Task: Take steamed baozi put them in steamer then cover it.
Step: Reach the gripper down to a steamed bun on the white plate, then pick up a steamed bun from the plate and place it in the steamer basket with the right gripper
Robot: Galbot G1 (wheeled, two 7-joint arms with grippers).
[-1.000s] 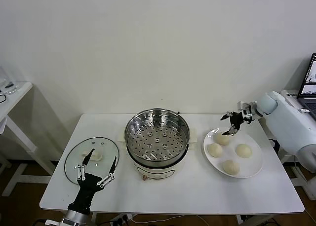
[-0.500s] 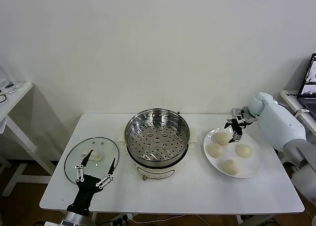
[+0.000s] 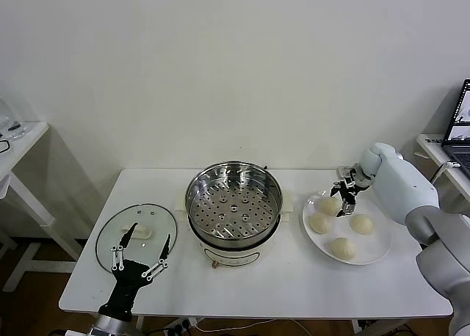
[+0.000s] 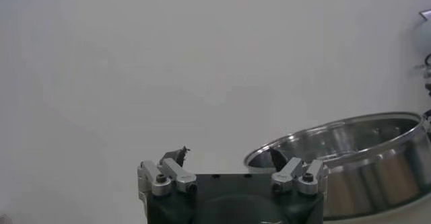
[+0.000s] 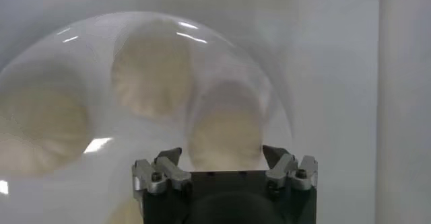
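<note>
Table [image 3: 294, 285]: white rectangular top, set against a pale wall.

Directly on it:
- Steamer [image 3: 233, 204]: shiny steel pot with perforated tray, on a white electric base, at table centre.
- Cover [image 3: 136, 233]: clear glass lid, metal rim, flat white handle, lying flat at 9 o'clock from the steamer, just beside it.
- Plate [image 3: 371, 254]: flat, white, round, at 3 o'clock from the steamer, just beside it; carries four baozi.

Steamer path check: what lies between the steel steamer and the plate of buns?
Only bare white table lies between the shiny steel steamer and the flat white plate of buns, as the head view shows.
</note>
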